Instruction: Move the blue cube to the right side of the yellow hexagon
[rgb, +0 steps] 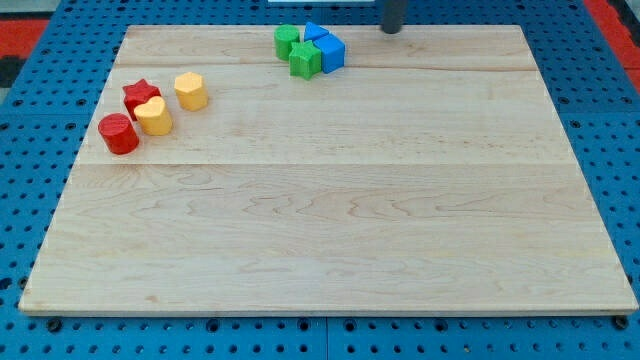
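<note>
The blue cube (330, 53) sits near the view's top centre of the wooden board (330, 220), touching a green star-like block (305, 60). The yellow hexagon (191, 90) stands far off at the view's upper left. My tip (392, 30) is at the view's top edge, a little to the right of and above the blue cube, apart from it. The rod's upper part is cut off by the frame.
A green cylinder-like block (287, 41) and a blue triangular block (315, 32) sit by the blue cube. A red star (141, 97), a yellow heart (153, 117) and a red cylinder (118, 133) cluster left of the hexagon. Blue pegboard surrounds the board.
</note>
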